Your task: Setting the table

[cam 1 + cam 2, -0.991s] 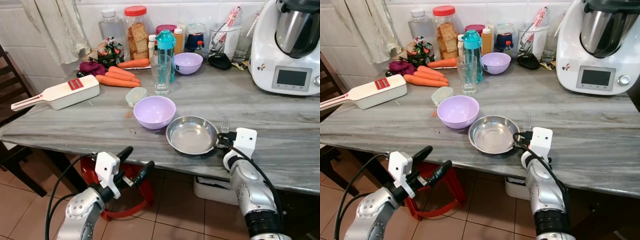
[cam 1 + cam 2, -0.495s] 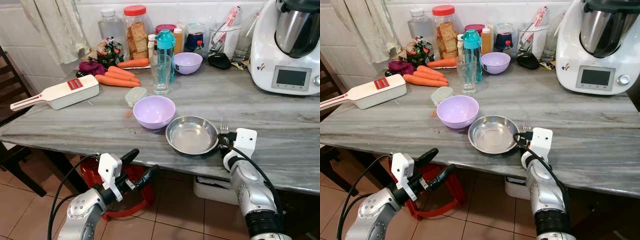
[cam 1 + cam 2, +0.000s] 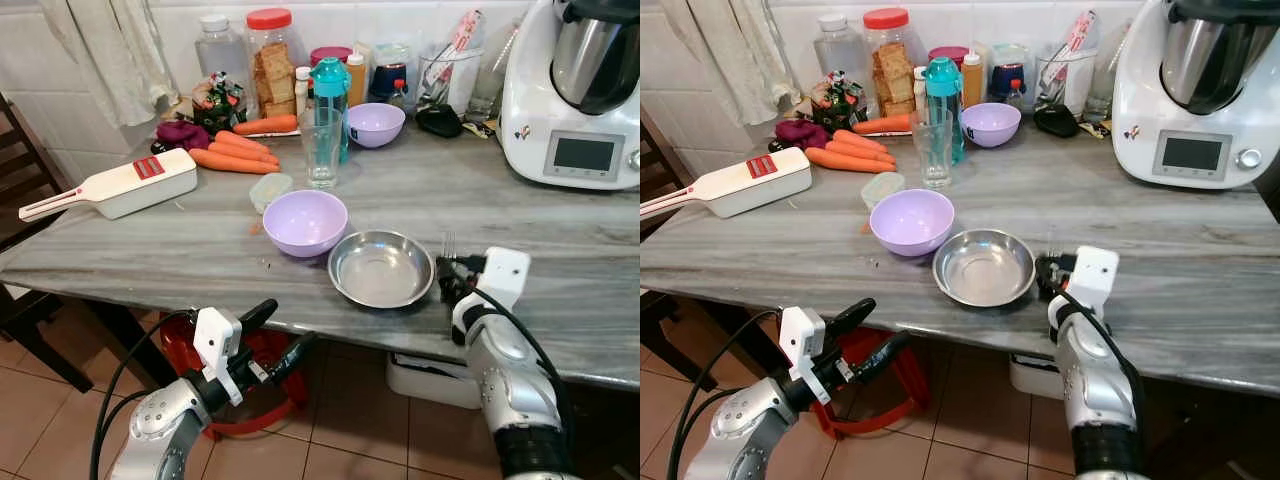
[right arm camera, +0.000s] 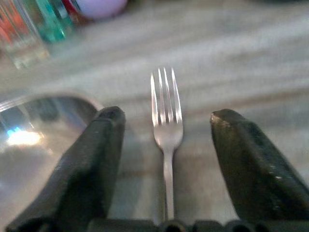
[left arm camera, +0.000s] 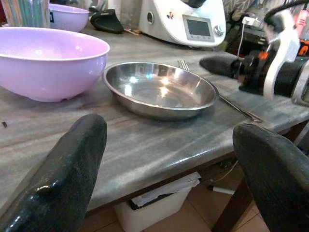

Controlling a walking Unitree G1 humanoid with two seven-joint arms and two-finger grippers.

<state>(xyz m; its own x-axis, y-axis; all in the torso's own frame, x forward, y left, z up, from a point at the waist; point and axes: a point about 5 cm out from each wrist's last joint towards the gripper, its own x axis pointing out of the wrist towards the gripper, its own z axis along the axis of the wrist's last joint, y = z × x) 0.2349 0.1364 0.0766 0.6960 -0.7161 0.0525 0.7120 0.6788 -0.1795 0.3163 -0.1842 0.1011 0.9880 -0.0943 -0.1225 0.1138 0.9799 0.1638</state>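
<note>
With the right end effector [image 4: 164, 140] spread apart astride the fork [image 4: 165, 116], lying at frame centre beside the pan [image 3: 382, 268], closing squarely on the handle probably grips best.

Bright, even daylight; blurred right-wrist view.

The robot is showing two shiny silver arms with black cables looping along them (each wrist is wearing a white box), and each gripper is showing two long black fingers.
</note>
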